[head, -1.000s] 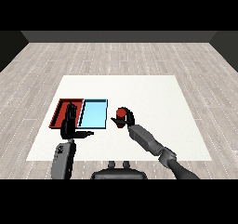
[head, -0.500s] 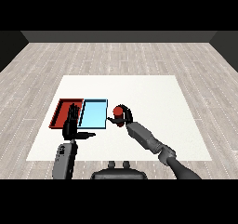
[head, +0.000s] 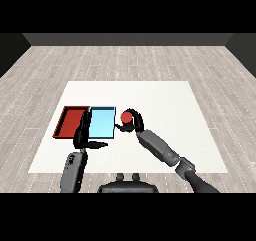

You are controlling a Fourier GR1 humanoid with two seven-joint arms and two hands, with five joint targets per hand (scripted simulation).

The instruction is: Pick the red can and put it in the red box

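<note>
My right hand [head: 134, 124] is curled round the red can [head: 126, 117] and holds it just right of the light blue tray [head: 102, 124], near that tray's right edge. The red tray [head: 70, 122] lies to the left of the blue one. My left hand [head: 83, 134] stands with straight fingers over the seam between the two trays, its thumb pointing right along the blue tray's front edge, holding nothing.
The white table [head: 165, 105] stretches wide to the right and behind the trays. My right forearm [head: 159, 147] crosses the table's front right part. A grey plank floor surrounds the table.
My right hand has carried the red can leftward, from a little way right of the blue tray to its right edge. The left hand has moved right, from over the red tray to the seam between the trays.
</note>
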